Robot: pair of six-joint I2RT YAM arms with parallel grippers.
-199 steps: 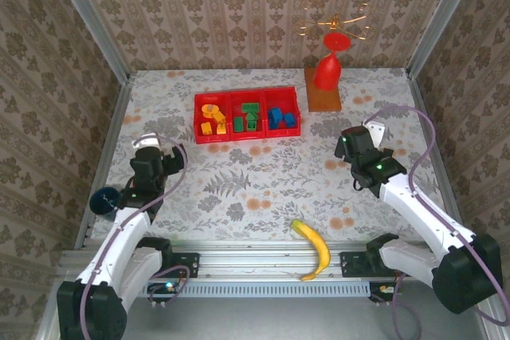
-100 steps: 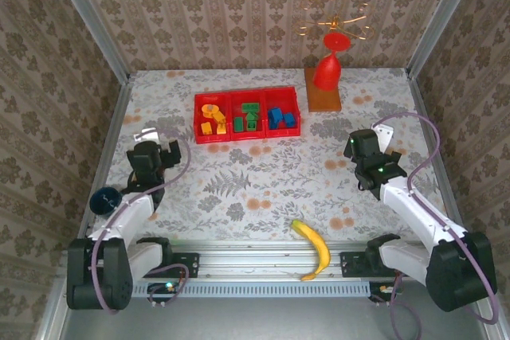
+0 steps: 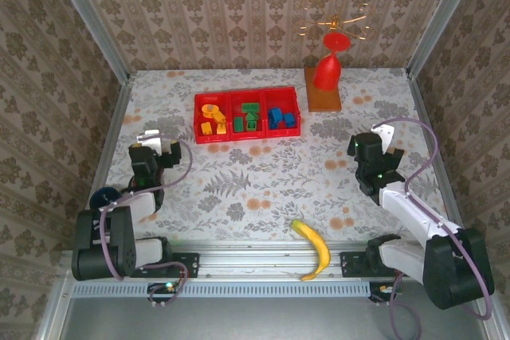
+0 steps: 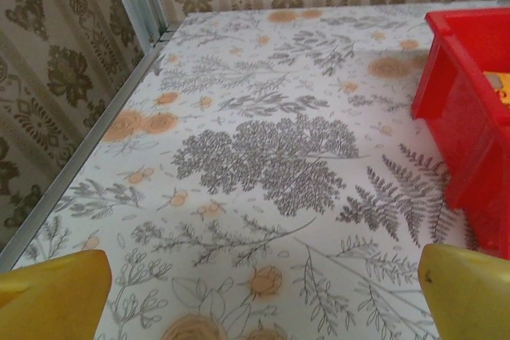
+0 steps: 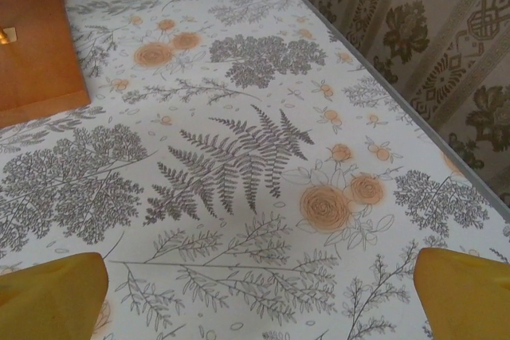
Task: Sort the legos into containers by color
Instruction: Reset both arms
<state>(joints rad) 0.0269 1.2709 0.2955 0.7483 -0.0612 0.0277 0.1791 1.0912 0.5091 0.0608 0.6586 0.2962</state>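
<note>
While both arms sit low at the near side of the counter (image 3: 263, 185), the red tray (image 3: 249, 138) lies toward the far middle, and every brick on show is inside it. Orange-yellow legos (image 3: 212, 122) fill the left compartment, green legos (image 3: 249, 117) the middle one, blue legos (image 3: 279, 118) the right one.

The left gripper (image 4: 255, 292) hangs above the floral surface near the left wall, its yellow fingers (image 4: 56, 292) spread wide with nothing between them. From its wrist camera the tray's corner looms close on the right, and a sliver of yellow brick peeks over the rim.

Over on the right, the right gripper (image 5: 255, 296) is parted wide too, holding nothing, with the wooden base (image 5: 36, 45) ahead to its left. A red goblet (image 3: 327, 69) hangs upside down above that base, and a banana (image 3: 313, 246) rests at the near edge between the arms.
</note>
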